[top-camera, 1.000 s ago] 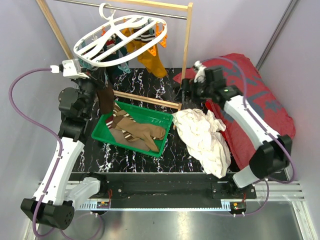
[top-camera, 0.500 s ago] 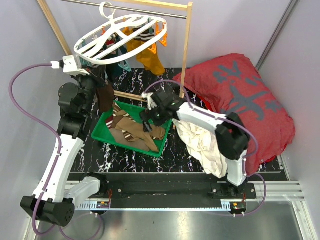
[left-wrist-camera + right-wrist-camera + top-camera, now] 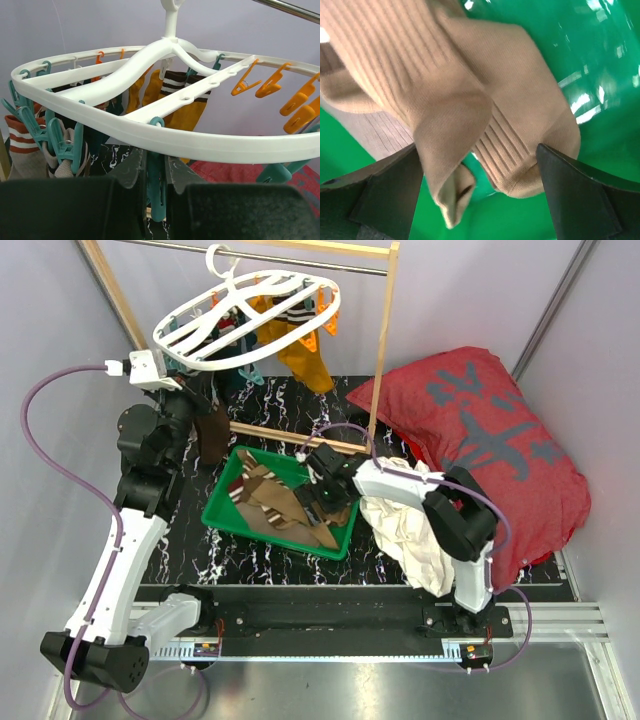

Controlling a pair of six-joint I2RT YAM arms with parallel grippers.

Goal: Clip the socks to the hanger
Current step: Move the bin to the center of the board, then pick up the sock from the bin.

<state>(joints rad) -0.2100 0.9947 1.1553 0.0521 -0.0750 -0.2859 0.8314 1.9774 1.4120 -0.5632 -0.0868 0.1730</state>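
The white oval hanger [image 3: 245, 315] hangs from the rod, with mustard and striped socks [image 3: 300, 355] clipped at its back. My left gripper [image 3: 157, 185] is under the near rim [image 3: 200, 142], shut on a teal clip [image 3: 158, 200] that hangs there. A brown sock [image 3: 212, 428] hangs just beside that arm. Several tan and brown socks [image 3: 280, 505] lie in the green tray [image 3: 222, 512]. My right gripper [image 3: 318, 498] is low in the tray and open. Its fingers [image 3: 390, 195] stand either side of a folded tan sock [image 3: 470, 100] without closing on it.
A crumpled white cloth [image 3: 410, 520] lies right of the tray, against the big red cushion [image 3: 490, 430]. The wooden rack post [image 3: 385, 330] and its floor bar [image 3: 290, 438] stand just behind the tray. Orange clips [image 3: 295, 102] line the hanger's right side.
My right arm has swung from the cushion side over to the tray and come down on the tan socks. The tray has shifted a little right. My left gripper stays on the clip.
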